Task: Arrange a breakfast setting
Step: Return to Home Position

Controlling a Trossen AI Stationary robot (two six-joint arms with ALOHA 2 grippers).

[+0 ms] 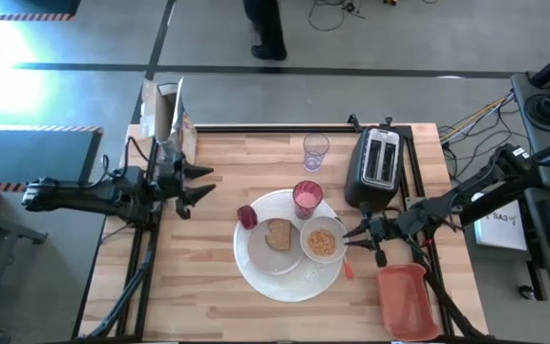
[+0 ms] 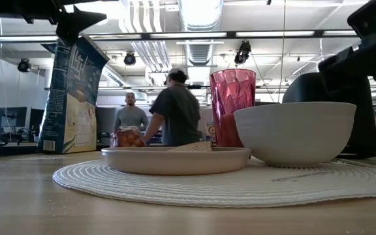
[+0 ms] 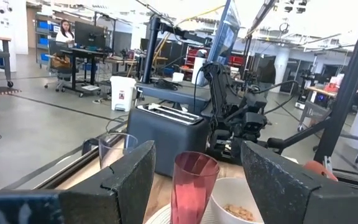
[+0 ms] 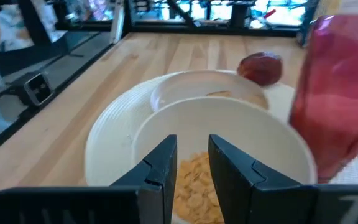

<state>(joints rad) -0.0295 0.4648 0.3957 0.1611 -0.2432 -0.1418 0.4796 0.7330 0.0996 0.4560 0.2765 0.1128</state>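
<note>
Right gripper point(image 4: 192, 142), fingers slightly parted, empty, just beside small white bowl point(image 4: 229, 121), should rise clear before retracting; left gripper point(image 1: 203, 183) spread, well apart.

My arms are matte black jointed tubes: left arm point(image 1: 84, 194) at 9 o'clock, right arm point(image 1: 466, 196) at 3 o'clock, black cables looping along it. The left gripper's point(image 3: 197, 152) fingers point(image 3: 129, 177) are broad, grainy black wedges.
</note>
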